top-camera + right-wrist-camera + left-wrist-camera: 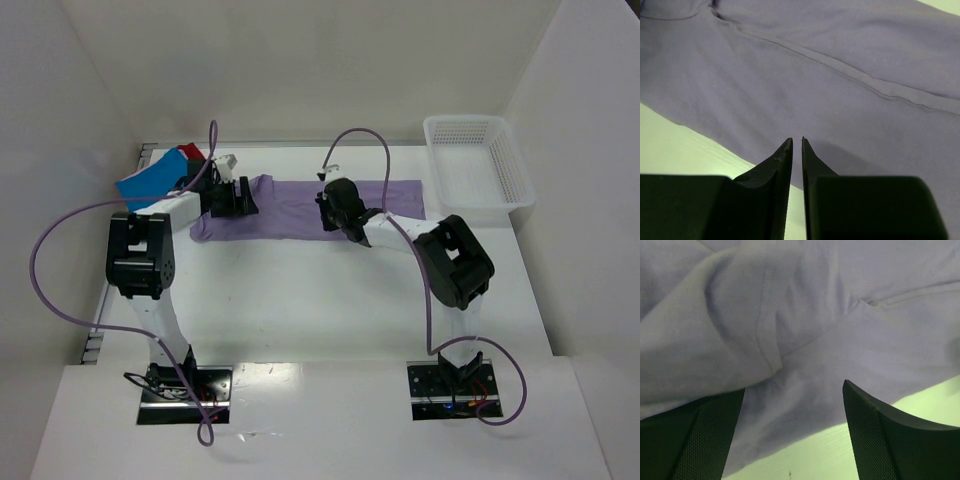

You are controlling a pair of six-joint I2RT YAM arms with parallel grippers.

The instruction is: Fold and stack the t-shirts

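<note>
A large lavender-purple t-shirt lies folded into a long strip along the back of the table. My left gripper hovers open over its rumpled left end, next to a seam and a fold; the wide-apart fingers frame the cloth's near edge, with nothing between them. My right gripper is over the middle of the shirt's near edge. In the right wrist view the gripper is shut to a thin slit, pointing at smooth cloth, nothing seen pinched. A folded bright blue t-shirt and a red one lie at the back left.
A white mesh basket stands at the back right corner, just beyond the lavender shirt's right end. White walls close in the table on three sides. Bare table stretches between the shirt and the arm bases.
</note>
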